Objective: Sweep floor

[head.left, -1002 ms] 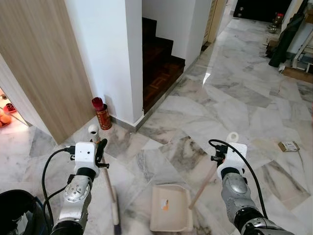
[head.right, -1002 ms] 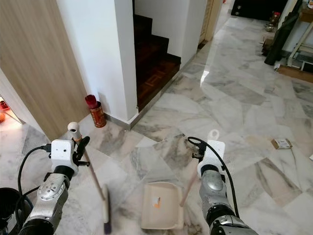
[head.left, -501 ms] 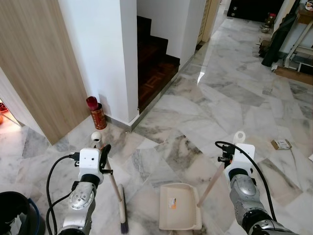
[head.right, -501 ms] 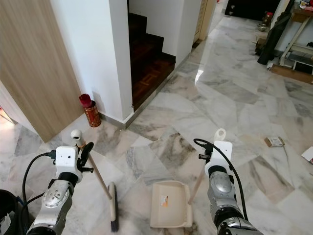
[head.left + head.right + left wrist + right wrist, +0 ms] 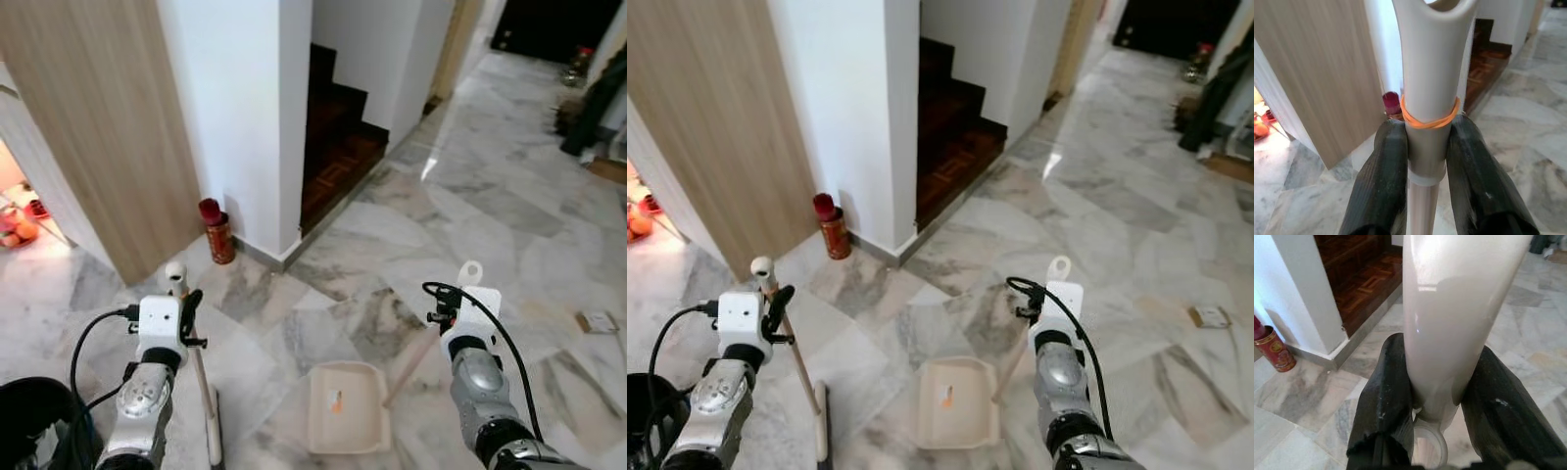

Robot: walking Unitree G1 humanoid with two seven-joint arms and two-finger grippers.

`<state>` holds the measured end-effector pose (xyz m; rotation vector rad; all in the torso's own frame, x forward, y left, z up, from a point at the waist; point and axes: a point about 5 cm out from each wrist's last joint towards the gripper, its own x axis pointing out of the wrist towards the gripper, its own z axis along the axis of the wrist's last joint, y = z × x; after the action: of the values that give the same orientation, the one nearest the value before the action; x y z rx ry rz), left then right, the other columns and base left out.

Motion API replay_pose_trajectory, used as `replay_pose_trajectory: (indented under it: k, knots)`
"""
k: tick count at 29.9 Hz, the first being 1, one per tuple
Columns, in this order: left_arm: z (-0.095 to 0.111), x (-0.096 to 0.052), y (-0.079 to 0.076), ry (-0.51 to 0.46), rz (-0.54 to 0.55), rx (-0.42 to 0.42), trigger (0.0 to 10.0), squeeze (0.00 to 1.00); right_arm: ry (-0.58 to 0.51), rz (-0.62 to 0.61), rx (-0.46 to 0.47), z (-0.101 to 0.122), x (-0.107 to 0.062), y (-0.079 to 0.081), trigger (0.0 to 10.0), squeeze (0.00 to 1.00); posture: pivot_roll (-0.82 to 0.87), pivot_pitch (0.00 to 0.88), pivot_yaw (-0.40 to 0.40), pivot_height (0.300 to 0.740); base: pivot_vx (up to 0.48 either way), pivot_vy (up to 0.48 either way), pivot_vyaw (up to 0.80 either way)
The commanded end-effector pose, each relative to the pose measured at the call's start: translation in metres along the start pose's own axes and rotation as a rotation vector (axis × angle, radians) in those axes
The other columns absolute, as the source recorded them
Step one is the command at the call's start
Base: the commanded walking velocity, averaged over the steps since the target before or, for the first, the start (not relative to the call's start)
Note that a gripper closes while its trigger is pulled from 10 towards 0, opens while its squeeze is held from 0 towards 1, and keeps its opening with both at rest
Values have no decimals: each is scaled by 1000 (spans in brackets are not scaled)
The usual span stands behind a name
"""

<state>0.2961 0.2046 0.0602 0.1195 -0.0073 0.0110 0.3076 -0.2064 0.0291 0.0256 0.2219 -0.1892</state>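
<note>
Left end effector [image 5: 1425,161] clamps broom [image 5: 1431,78] (dustpan [image 5: 346,419] alongside).

One long-handled cream broom [image 5: 209,416] and one cream plastic dustpan [image 5: 347,419] sit on the marble floor. One red cylindrical tin [image 5: 219,233] stands by the wall. One small cardboard packet [image 5: 597,321] lies apart.

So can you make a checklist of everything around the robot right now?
Surface: marble floor, shiny, grey-veined.
Job's things: broom upright, bristles on the floor; dustpan flat on the floor beside it.
Clutter: red tin by the white pillar; small flat box on the floor to the right.
Grippers: left gripper shut on the broom; right gripper shut on the dustpan handle.
Cables: black cables looping at each wrist.
Surroundings: dark wooden stairs; wood panel wall.
</note>
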Motion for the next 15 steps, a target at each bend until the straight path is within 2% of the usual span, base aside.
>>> replay_pose_trajectory:
  k: [1, 7, 15]
  knots:
    - [3, 3, 3, -11, -3, 11, 10000, 0, -57, 7, 5, 11, 4, 4, 10000, 0, 78, 0, -34, 740, 382, 0, 0]
    - [7, 9, 1, -21, -10, 9, 10000, 0, -70, 14, 4, 16, 6, 8, 10000, 0, 81, 0, -34, 740, 382, 0, 0]
    - [6, 7, 6, -22, 11, 13, 10000, 0, -70, 28, 2, 18, 7, 14, 10000, 0, 101, 0, -45, 740, 381, 0, 0]
